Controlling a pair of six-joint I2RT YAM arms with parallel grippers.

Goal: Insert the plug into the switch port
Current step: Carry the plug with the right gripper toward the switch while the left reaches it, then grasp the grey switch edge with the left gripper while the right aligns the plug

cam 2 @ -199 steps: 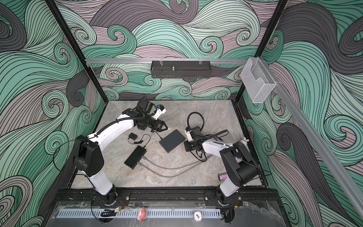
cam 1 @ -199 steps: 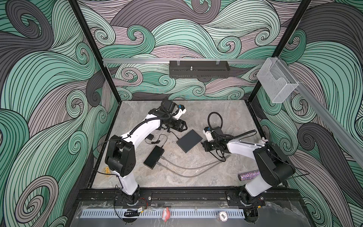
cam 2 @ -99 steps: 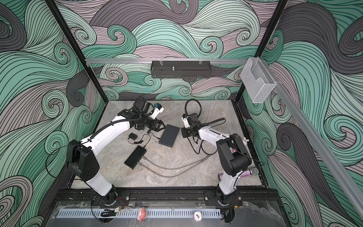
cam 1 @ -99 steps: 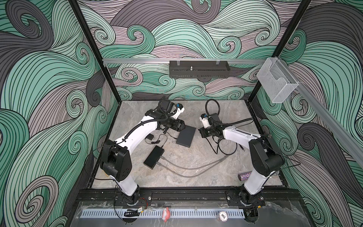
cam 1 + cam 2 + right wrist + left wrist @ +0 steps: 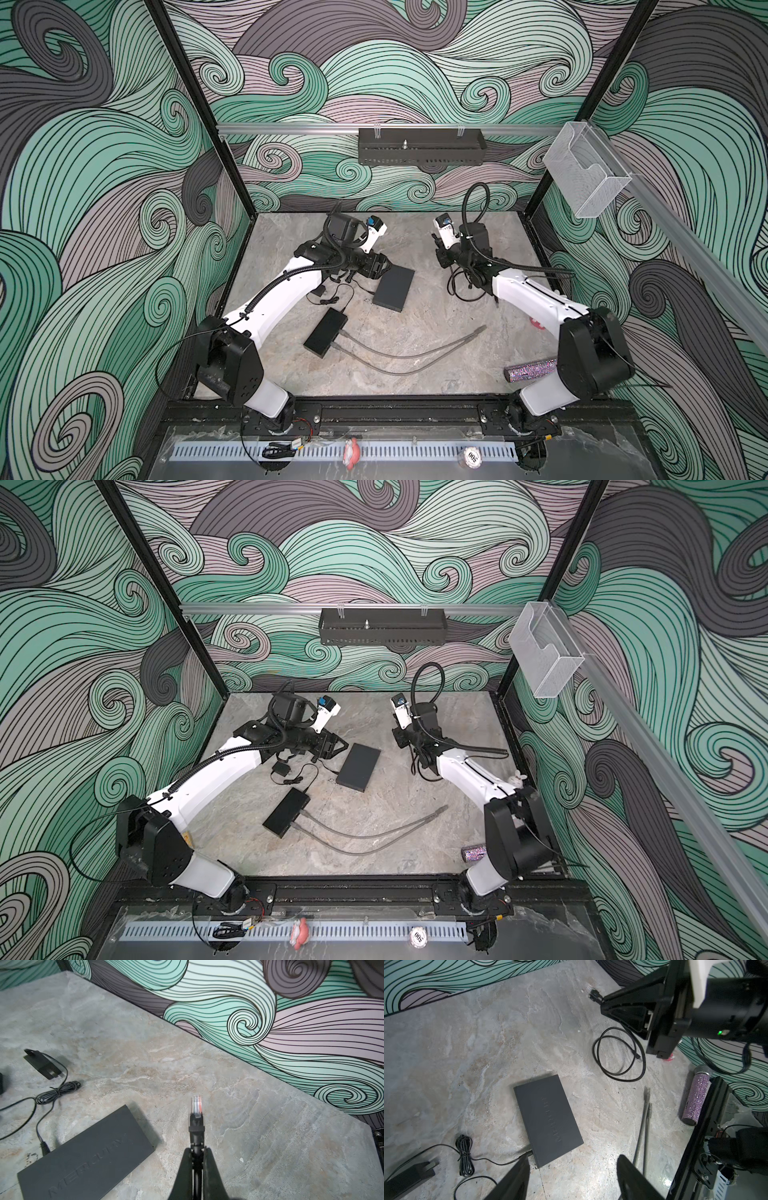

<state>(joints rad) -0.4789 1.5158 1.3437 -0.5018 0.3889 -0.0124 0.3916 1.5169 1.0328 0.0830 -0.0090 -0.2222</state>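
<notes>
Pinched tight between the closed fingers of right gripper (image 5: 196, 1151): plug (image 5: 196, 1105), clear tip pointing forward, held off the table (image 5: 270, 1136). Off to one side of that gripper and well apart from the plug: switch (image 5: 83, 1157), flat on the table, lid up, ports out of sight in every view. Looped on the table below the right gripper: black cable (image 5: 618, 1055). Spread wide and holding nothing: left gripper (image 5: 573, 1158), hovering high above the switch's nearest corner. Below one of its fingertips (image 5: 523, 1164): thin cord (image 5: 464, 1153) running into the switch's edge, partly bundled. Behind that fingertip, further along the cord: adapter (image 5: 411, 1172). Past the other fingertip: two grey cables (image 5: 643, 1126) lying side by side. Beyond those, near the front rail: glitter tube (image 5: 695, 1097). In both top views, switch between the two grippers, nearer the left one. Below the left arm, grey cables plugged in: hub (image 5: 325, 332).
</notes>
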